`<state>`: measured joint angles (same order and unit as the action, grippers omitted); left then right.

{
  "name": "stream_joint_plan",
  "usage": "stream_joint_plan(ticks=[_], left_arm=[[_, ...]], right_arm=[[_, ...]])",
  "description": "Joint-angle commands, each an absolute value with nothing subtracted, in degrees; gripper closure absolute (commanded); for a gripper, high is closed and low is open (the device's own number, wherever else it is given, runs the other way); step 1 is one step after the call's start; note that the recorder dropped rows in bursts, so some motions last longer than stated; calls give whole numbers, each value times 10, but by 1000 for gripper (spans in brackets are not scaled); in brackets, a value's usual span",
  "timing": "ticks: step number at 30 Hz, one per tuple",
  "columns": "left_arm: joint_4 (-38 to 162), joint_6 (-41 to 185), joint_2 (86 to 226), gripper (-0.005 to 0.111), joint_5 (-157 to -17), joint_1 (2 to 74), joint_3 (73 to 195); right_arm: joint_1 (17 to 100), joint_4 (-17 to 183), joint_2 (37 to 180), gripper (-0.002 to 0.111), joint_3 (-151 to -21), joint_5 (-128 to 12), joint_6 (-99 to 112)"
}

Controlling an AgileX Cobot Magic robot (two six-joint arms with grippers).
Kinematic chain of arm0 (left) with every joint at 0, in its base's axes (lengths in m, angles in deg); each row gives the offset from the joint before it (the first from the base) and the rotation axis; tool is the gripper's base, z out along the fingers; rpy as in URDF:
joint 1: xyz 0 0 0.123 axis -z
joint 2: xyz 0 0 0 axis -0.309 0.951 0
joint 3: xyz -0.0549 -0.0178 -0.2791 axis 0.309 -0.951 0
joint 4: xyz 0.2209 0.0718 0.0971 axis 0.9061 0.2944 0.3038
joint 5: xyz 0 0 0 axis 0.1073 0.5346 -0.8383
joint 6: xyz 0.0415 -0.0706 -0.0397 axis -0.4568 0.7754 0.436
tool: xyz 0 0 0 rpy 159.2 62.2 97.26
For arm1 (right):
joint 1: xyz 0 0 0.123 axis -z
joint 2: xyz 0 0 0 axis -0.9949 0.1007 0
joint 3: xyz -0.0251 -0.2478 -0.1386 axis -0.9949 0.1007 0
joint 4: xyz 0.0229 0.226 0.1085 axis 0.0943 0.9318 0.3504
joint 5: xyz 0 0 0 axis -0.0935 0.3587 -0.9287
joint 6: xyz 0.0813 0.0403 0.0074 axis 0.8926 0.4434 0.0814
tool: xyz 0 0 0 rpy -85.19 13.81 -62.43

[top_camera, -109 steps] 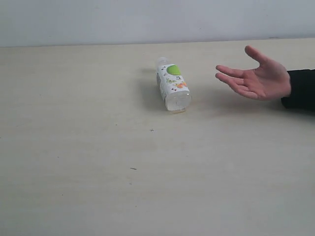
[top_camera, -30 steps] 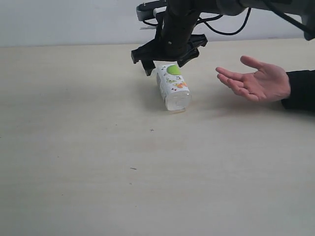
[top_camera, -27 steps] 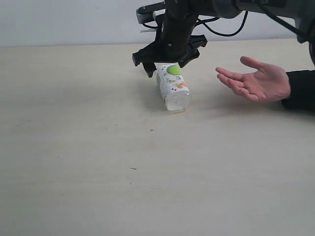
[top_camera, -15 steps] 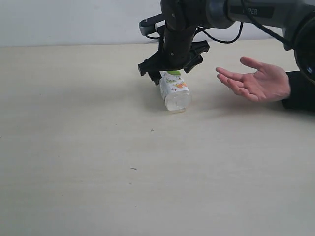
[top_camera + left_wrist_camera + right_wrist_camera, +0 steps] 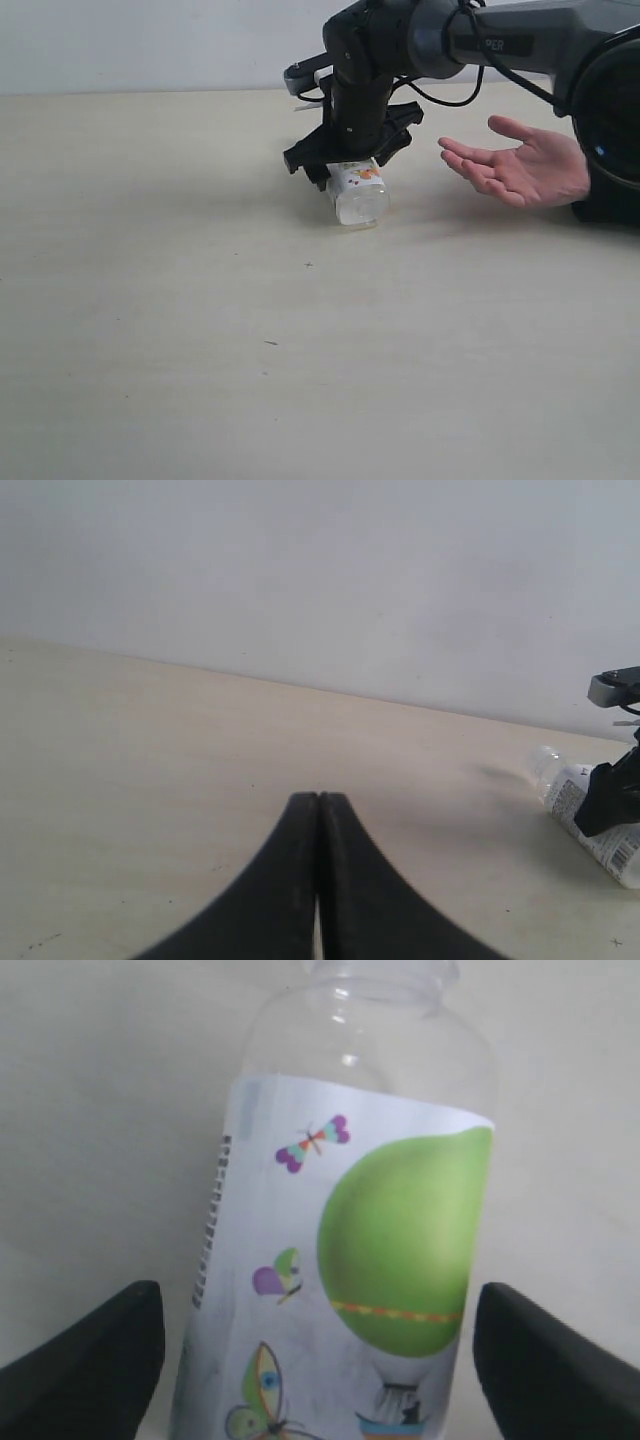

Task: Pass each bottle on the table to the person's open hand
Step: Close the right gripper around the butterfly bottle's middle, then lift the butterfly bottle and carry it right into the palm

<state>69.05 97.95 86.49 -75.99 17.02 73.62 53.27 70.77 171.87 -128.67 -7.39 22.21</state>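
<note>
The right claw (image 5: 346, 166), jaws spread wide, straddles the green-labelled bottle (image 5: 358, 196), which lies on its side on the tabletop (image 5: 200, 300) at about 9 o'clock from the person's open hand (image 5: 520, 165). The left claw (image 5: 318, 880) is pinched closed, well apart. If the jaws close off-centre, the squarish, thin-walled bottle could twist away or squirt free.

We see a plain wall (image 5: 150, 40) at the back, pale greyish white and smooth. It meets the far edge of a wide table (image 5: 180, 380), which fills the rest of the exterior view. The table's top is pale beige, with faint wood grain and a few small dark specks (image 5: 271, 343). The light is soft and even. It seems to come from above, because the shadows on the surface are weak.
</note>
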Motion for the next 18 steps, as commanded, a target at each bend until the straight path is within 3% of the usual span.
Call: stream_joint_plan(ticks=[1, 11, 14, 18], left_arm=[[687, 980, 861, 107, -761, 169, 734], [687, 980, 861, 107, -761, 169, 734], [687, 980, 861, 107, -761, 169, 734], [687, 980, 861, 107, -761, 169, 734]], right_arm=[[533, 701, 1719, 29, -1292, -77, 224], [533, 705, 1719, 41, -1292, -73, 224], [533, 705, 1719, 55, -1292, -69, 224], [533, 705, 1719, 90, -1292, -65, 224]])
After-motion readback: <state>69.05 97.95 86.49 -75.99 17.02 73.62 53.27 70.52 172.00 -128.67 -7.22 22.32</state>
